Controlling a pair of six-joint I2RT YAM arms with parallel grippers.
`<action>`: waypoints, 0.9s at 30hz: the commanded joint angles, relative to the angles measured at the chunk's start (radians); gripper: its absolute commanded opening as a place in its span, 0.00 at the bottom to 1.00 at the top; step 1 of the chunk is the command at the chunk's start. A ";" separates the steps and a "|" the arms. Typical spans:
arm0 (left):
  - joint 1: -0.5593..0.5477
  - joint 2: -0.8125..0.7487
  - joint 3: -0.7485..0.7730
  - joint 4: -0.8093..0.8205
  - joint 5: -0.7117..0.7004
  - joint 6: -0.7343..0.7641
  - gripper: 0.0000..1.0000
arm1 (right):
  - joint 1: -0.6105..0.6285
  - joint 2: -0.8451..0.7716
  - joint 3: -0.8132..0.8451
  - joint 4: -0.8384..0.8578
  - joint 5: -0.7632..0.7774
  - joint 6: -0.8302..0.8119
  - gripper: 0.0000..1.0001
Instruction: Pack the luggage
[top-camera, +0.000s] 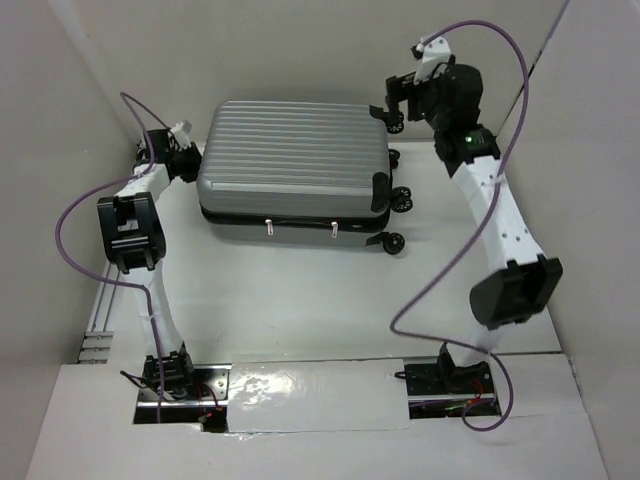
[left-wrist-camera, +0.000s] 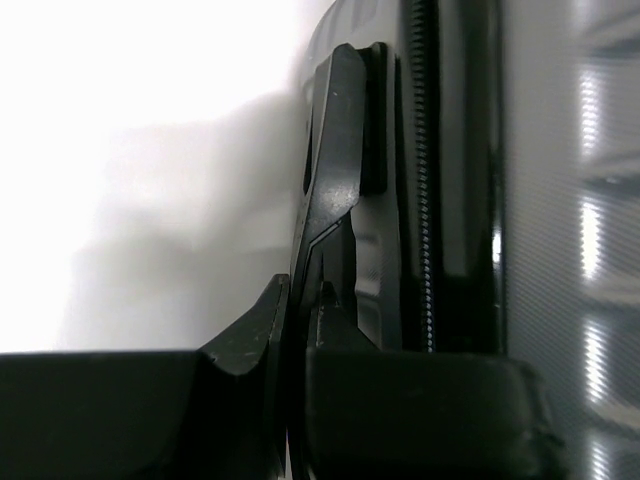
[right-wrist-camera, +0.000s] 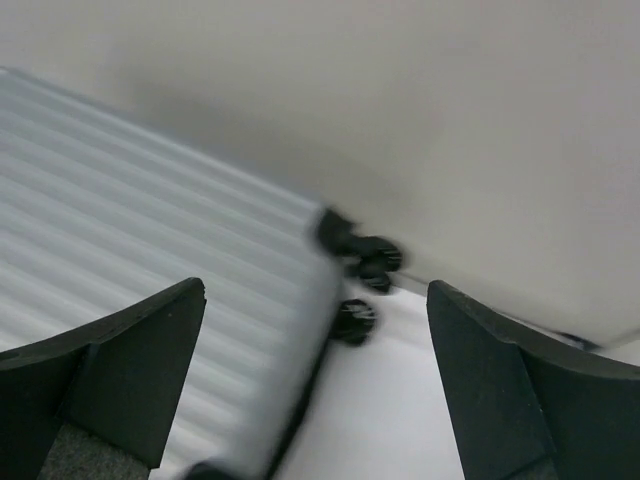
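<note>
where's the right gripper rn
Top view, far right: the right gripper hangs open at the back right corner of the luggage, over the end with the wheels.

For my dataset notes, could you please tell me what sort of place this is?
Probably a lab robot cell: blank panels box in a white table, two bolted arms trail purple cables, and a suitcase lies on it.

luggage (top-camera: 295, 165) lying flat on table (top-camera: 300, 300), wheels (top-camera: 402, 200) at its right end
</note>
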 joint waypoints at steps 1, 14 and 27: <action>0.021 -0.085 -0.126 -0.076 -0.126 -0.120 0.00 | 0.156 -0.130 -0.185 -0.045 0.111 0.154 0.98; -0.086 -0.261 -0.385 -0.170 -0.321 -0.131 0.00 | 0.565 -0.371 -0.650 -0.135 0.387 0.448 0.90; -0.106 -0.313 -0.494 -0.136 -0.361 -0.121 0.00 | 0.653 -0.283 -0.767 -0.125 0.780 0.689 0.63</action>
